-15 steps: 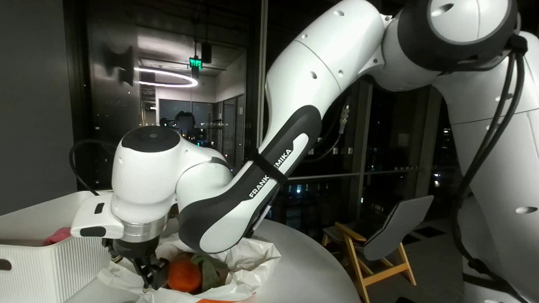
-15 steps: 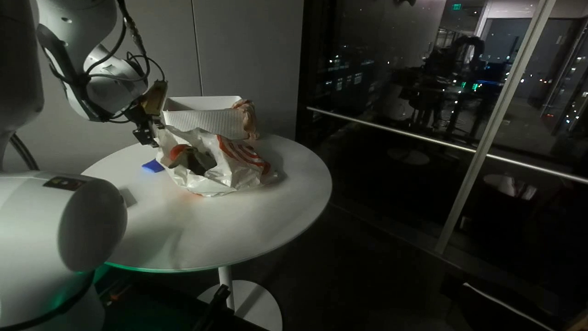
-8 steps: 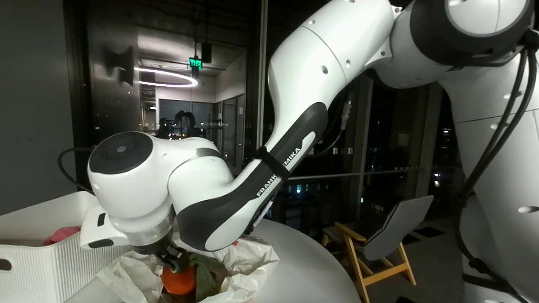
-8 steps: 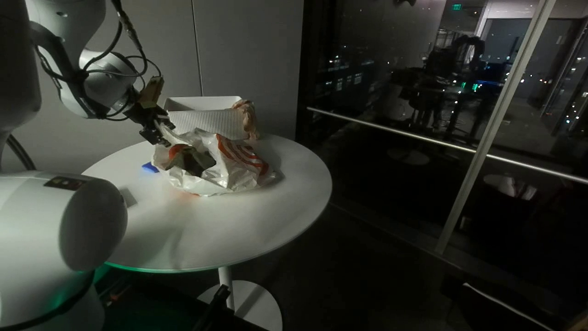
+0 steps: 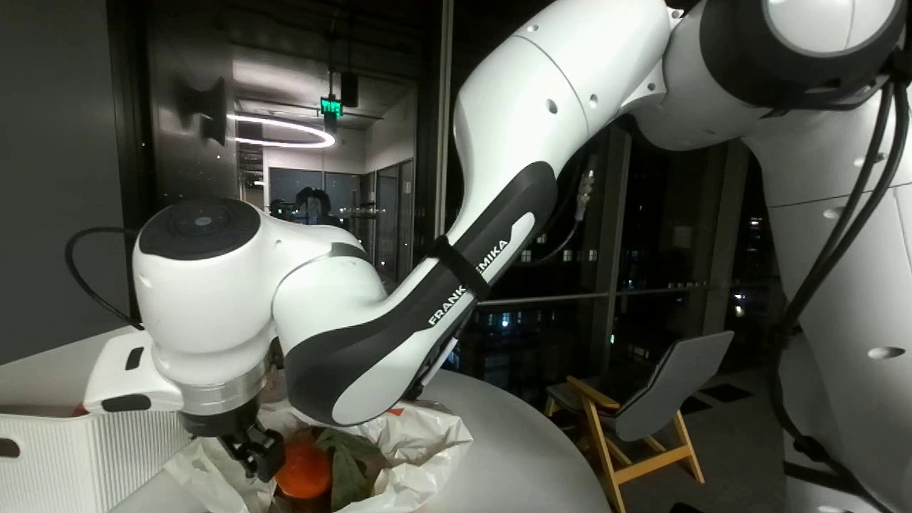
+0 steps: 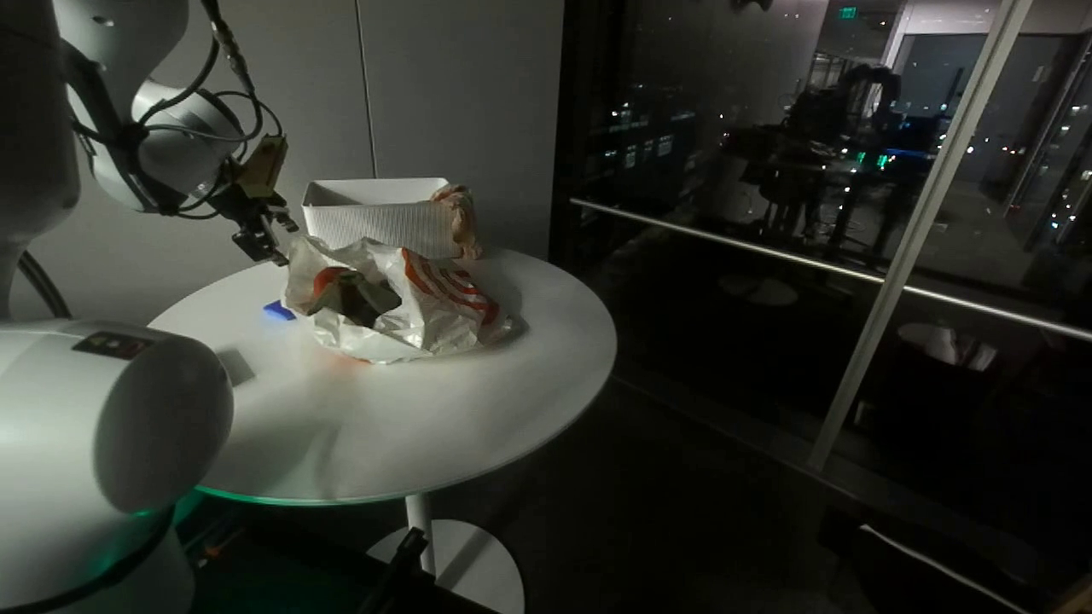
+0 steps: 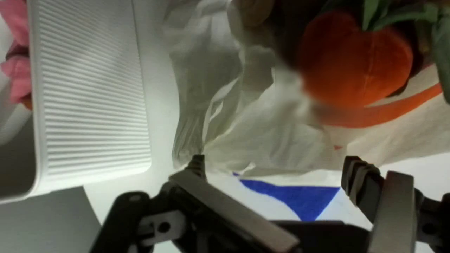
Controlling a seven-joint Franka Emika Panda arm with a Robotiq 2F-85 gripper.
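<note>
Hand (image 7: 275,160) is spread wide near crumpled, red-striped wht bag (image 6: 426,320) gaping around rounded, seamed orange item (image 7: 355,66) & grn leaf-like pcs (image 7: 443,52).

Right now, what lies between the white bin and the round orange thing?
The wrist view shows a strip of table, then the crumpled side of the plastic bag.

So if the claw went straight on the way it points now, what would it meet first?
Most likely the white plastic bag, whose crumpled edge lies ahead of the open claw in the wrist view. Depth is unclear, so the blue thing at that edge can't be ruled out.
</note>
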